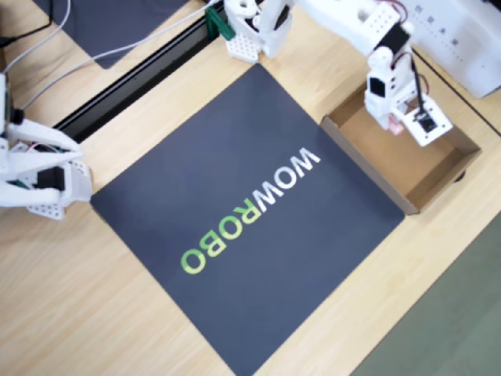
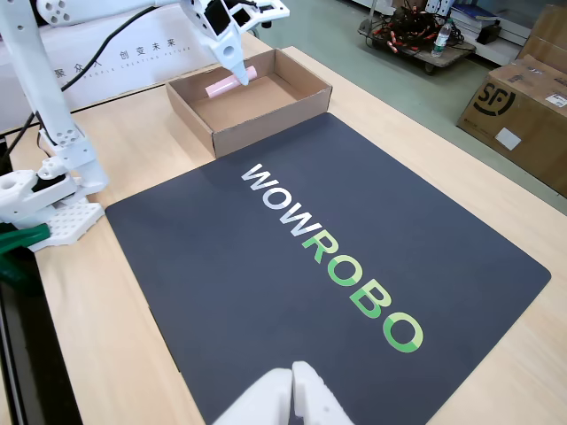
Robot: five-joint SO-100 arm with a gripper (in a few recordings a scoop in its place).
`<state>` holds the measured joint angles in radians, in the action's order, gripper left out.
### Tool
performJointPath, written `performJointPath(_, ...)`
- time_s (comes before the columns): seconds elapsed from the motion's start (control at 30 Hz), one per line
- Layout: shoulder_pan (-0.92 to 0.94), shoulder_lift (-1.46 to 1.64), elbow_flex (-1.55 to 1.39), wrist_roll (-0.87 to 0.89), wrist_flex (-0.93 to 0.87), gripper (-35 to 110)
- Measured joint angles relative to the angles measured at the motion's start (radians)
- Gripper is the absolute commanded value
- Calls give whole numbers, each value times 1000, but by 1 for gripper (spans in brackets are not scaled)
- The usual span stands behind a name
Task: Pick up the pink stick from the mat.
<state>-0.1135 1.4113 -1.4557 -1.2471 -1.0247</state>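
The pink stick hangs slanted just inside the open cardboard box, level with its back wall. My white gripper points down over it and looks shut on it. From overhead, the gripper hovers above the box, with a bit of the pink stick showing beneath it. The dark mat with "WOWROBO" lettering lies in the middle of the table with nothing on it, also seen in the fixed view.
My arm's base stands at the mat's far corner. A black rail and a plain dark mat lie beyond it. A white panel sits behind the box. A brown carton stands on the floor.
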Motion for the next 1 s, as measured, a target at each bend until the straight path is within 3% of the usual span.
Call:
performJointPath(0.07,-3,-11,-3,-2,2,3)
performJointPath(0.3,-6,-11,-2,-2,2,41)
performJointPath(0.37,-6,-12,-2,-2,2,44)
performJointPath(0.6,9,-11,-6,-2,2,36)
performJointPath(0.77,2,-11,-6,-17,2,0)
performJointPath(1.0,5,91,-112,-29,17,0)
